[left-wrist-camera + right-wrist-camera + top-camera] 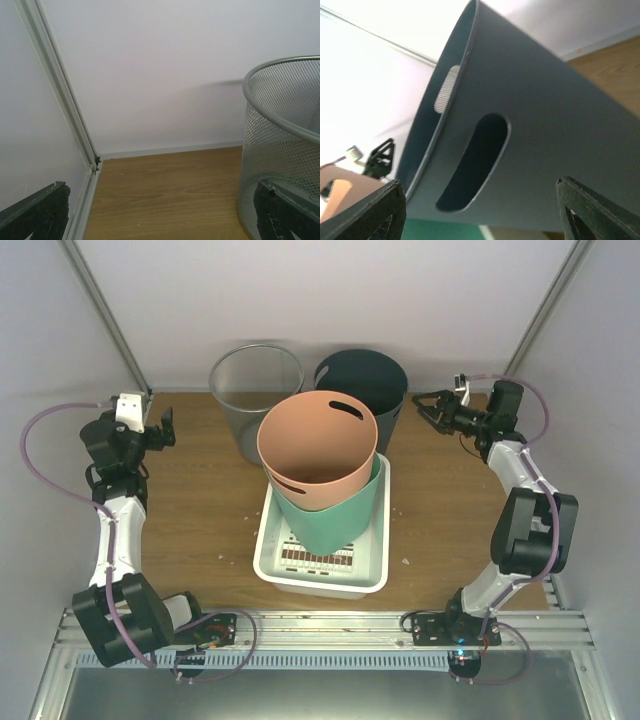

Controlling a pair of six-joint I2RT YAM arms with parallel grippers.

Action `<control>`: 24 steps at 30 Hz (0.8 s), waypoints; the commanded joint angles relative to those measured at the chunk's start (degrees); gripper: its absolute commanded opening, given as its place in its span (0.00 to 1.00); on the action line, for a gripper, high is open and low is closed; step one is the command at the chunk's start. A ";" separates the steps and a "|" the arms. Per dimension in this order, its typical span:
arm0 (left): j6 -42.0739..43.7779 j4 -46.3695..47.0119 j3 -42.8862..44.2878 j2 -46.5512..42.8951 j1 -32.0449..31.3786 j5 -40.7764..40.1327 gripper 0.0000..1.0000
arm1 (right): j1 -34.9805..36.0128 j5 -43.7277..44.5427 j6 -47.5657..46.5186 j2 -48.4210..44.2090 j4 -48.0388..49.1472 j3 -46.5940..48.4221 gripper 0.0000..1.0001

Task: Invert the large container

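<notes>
Right wrist view: dark bin (pixel 555 110) sits just ahead of the open, empty right claw (pixel 480 186).

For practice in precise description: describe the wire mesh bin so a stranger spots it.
Find the wooden table and its far edge. Of two bins there, the mesh bin is the left one: see-through silver wire, unlike the solid dark bin.

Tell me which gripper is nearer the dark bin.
Right. The right gripper sits just right of the dark bin, jaws facing it; the left gripper is across the table, left of the mesh bin.
</notes>
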 commanded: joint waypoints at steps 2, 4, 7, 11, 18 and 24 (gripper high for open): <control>0.98 0.47 -0.47 -1.12 0.36 1.09 0.99 | -0.32 -8.40 11.23 -5.18 8.56 -1.39 0.82; 0.61 0.40 -0.80 -0.83 0.39 1.12 0.99 | -0.03 -9.31 14.05 -6.15 10.73 -2.21 0.83; 0.24 0.67 -1.33 -0.55 0.39 1.01 0.99 | 0.53 -10.81 19.49 -6.25 16.04 -3.79 0.84; -0.56 0.89 -1.43 -0.29 0.39 0.55 0.99 | 1.31 -10.61 24.92 -4.49 22.52 -4.90 0.84; 0.72 2.34 -2.24 -2.10 0.39 0.08 0.99 | 1.81 -8.83 28.68 -2.67 26.30 -6.11 0.84; 0.95 2.80 -2.37 -2.09 0.53 -0.48 0.99 | 3.02 -8.47 37.89 0.21 38.50 -8.30 0.83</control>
